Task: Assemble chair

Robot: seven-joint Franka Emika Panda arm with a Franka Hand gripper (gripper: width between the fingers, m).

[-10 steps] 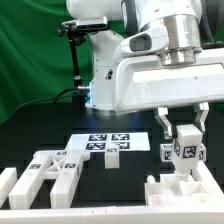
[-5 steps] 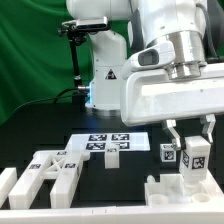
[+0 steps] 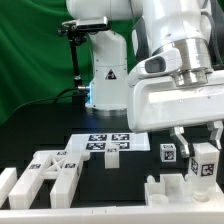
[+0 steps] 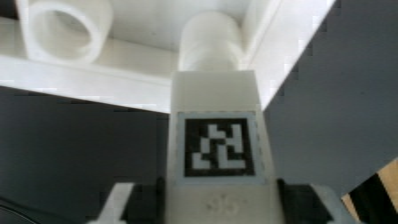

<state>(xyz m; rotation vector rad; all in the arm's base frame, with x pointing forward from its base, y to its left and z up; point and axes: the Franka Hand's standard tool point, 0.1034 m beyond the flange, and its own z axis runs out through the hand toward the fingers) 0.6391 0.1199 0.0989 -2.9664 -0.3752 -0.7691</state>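
Observation:
My gripper (image 3: 202, 152) is shut on a white chair block with a black-and-white tag (image 3: 204, 167) and holds it above a larger white notched chair part (image 3: 176, 190) at the front of the exterior view's right. A second tagged white block (image 3: 168, 153) stands just to its left. In the wrist view the held block (image 4: 219, 125) runs up from between my fingers (image 4: 125, 200), its tag facing the camera. Beyond it lie a white rounded peg (image 4: 221, 40) and a white part with a round hole (image 4: 63, 30).
The marker board (image 3: 100, 141) lies at mid-table with a small tagged white piece (image 3: 113, 152) by it. Tagged notched white parts (image 3: 50, 168) and a plain white block (image 3: 8, 186) sit at the front left. The robot base (image 3: 105, 70) stands behind.
My gripper has carried the tagged block toward the exterior view's right and a little lower, closer to the camera. The other parts have not moved.

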